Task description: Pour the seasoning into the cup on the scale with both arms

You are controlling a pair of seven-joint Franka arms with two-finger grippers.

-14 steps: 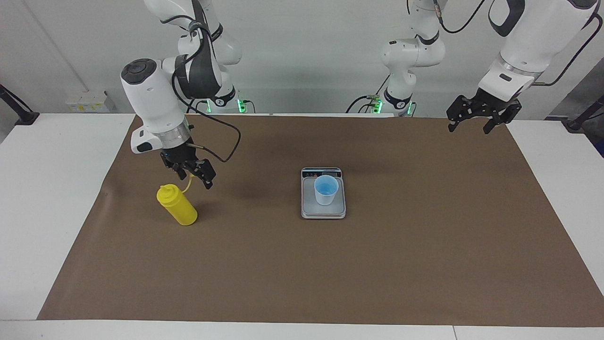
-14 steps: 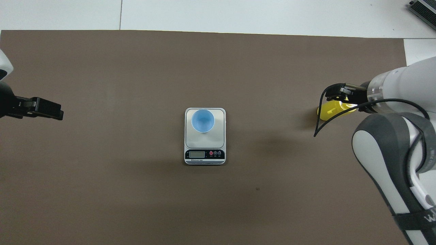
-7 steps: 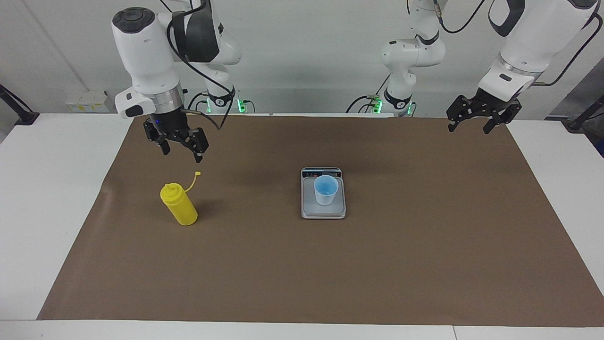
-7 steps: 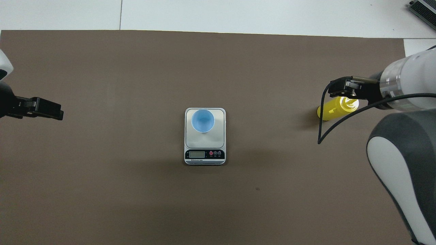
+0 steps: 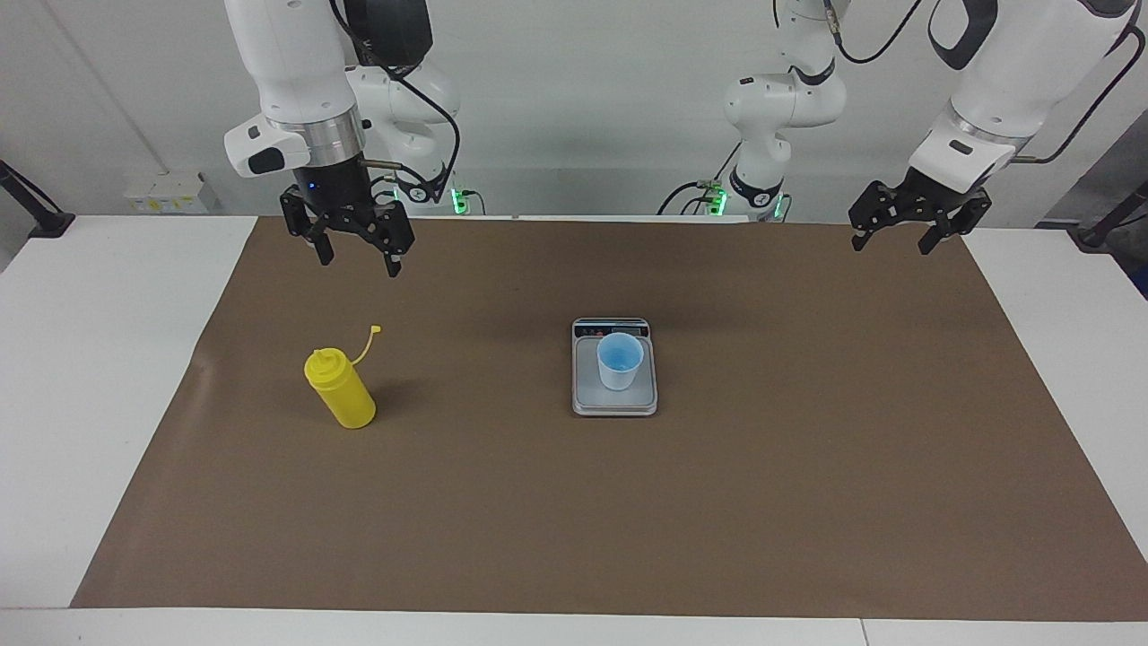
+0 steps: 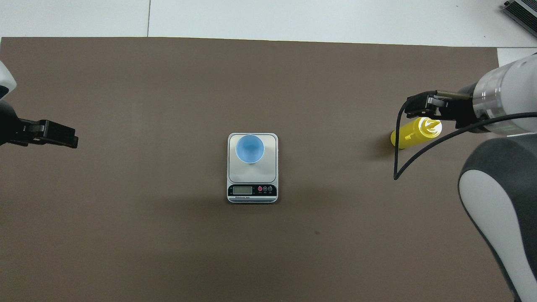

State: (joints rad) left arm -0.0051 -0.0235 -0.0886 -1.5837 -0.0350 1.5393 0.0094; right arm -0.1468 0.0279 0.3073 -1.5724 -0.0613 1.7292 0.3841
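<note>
Lifted clear of the yellow squeeze bottle, the right gripper hung open above the mat; the left gripper waited open. Bottle stood toward the right arm's end, well apart from the cup on the scale. Likely light, squashy: grasp mid-body.

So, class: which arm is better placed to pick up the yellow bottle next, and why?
Probably the right arm. Its open gripper hangs above the mat near the bottle. The left gripper, also open, waits at the table's other end, with the scale and cup in between.
</note>
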